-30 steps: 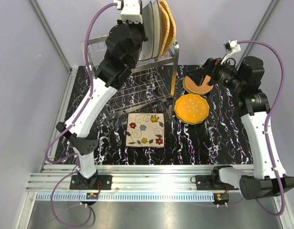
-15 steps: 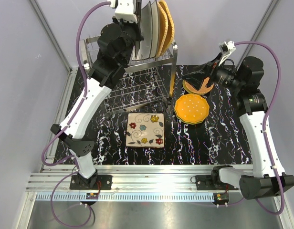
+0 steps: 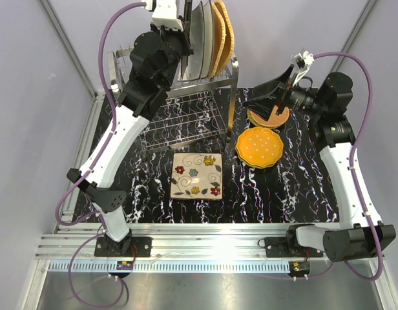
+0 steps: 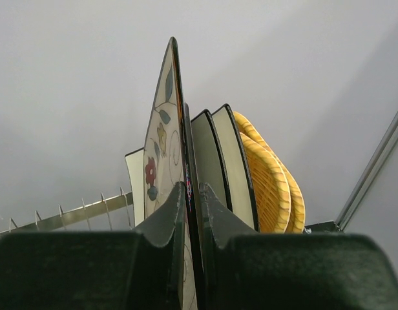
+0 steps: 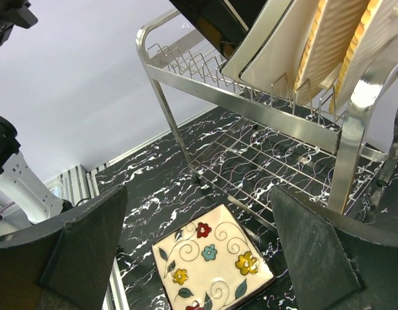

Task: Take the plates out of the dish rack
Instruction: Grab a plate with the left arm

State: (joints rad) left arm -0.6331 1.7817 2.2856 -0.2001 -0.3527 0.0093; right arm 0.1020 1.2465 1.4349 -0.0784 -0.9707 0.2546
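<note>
The dish rack (image 3: 186,119) stands at the back left, with white plates (image 3: 200,40) and woven tan-orange plates (image 3: 222,35) upright on its top tier. My left gripper (image 3: 185,26) is high above the rack's top, shut on the dark rim of a cream floral plate (image 4: 161,129) held on edge. In the left wrist view, white plates (image 4: 228,168) and woven ones (image 4: 273,184) stand just right of it. My right gripper (image 3: 269,102) hangs open and empty over a round woven plate (image 3: 270,117) on the table.
An orange scalloped plate (image 3: 259,147) and a square cream floral plate (image 3: 197,175) lie flat on the black marbled table (image 3: 296,187). The rack's lower wire shelf (image 5: 276,155) is bare. Grey walls close in the back and the sides.
My left arm still holds the floral plate in the row. My right gripper has tipped upward, away from the woven plate on the table.
</note>
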